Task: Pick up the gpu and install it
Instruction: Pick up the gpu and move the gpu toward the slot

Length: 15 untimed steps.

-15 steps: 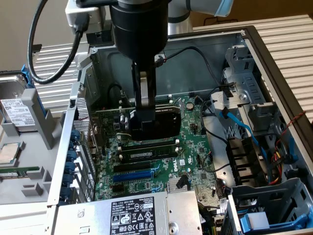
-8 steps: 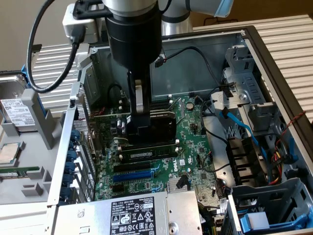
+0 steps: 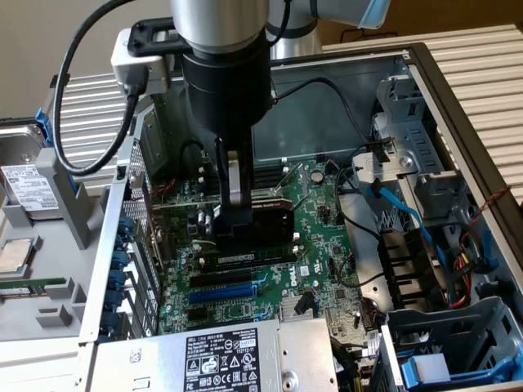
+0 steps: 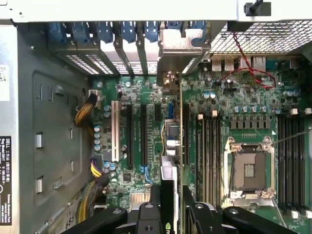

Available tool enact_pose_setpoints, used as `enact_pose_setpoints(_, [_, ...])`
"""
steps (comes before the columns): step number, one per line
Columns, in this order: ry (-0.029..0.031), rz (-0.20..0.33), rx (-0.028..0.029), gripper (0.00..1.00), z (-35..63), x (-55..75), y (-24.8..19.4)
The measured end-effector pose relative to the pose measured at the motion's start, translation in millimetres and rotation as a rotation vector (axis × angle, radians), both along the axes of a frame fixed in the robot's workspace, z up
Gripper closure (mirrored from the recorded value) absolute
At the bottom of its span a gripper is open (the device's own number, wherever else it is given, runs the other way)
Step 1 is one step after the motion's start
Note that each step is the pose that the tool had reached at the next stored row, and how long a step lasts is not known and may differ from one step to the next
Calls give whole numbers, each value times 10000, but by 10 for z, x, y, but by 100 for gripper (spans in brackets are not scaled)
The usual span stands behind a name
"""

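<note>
- Green board under a black shroud: the gpu (image 3: pixel 274 214) stands on edge inside the open computer case (image 3: pixel 302 122), over the middle of the motherboard (image 3: pixel 327 237).
- In the wrist view the gpu (image 4: pixel 168 183) shows edge-on, its length running towards the case wall that carries the row of blue clips (image 4: pixel 126 31).
- The pincer (image 3: pixel 237 233) is closed on the gpu. In the wrist view its black fingers (image 4: pixel 148 214) sit against both faces of the card, with the pincer (image 4: pixel 168 217) centred over it.
- The card's lower edge lies close above the black expansion slots (image 3: pixel 245 261); we cannot tell whether it is seated in one.
- Just beyond those slots, towards the power supply (image 3: pixel 221 355) at the near edge of the case, we see a blue slot (image 3: pixel 225 291).
- In the wrist view the motherboard (image 4: pixel 146 97) also carries a CPU socket (image 4: pixel 248 170), well to one side of the card, with long memory slots (image 4: pixel 207 151) between the two.
- A bundle of yellow and black wires (image 4: pixel 85 114) lies along the opposite edge of the board.
- A blue cable (image 3: pixel 400 208) runs down past the drive bays on the exterior view's right side of the case.
- Outside the case, on the exterior view's left, we see a hard drive (image 3: pixel 29 184) resting in a grey holder.
</note>
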<state>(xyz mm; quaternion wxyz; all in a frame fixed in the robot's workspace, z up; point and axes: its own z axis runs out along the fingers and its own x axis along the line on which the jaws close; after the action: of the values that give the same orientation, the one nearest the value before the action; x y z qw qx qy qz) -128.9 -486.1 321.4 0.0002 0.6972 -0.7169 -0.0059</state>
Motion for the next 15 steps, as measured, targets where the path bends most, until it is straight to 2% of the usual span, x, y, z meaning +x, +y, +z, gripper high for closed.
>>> enact_pose_setpoints(15, [0, 0, -1, 73, -273, -3, 0])
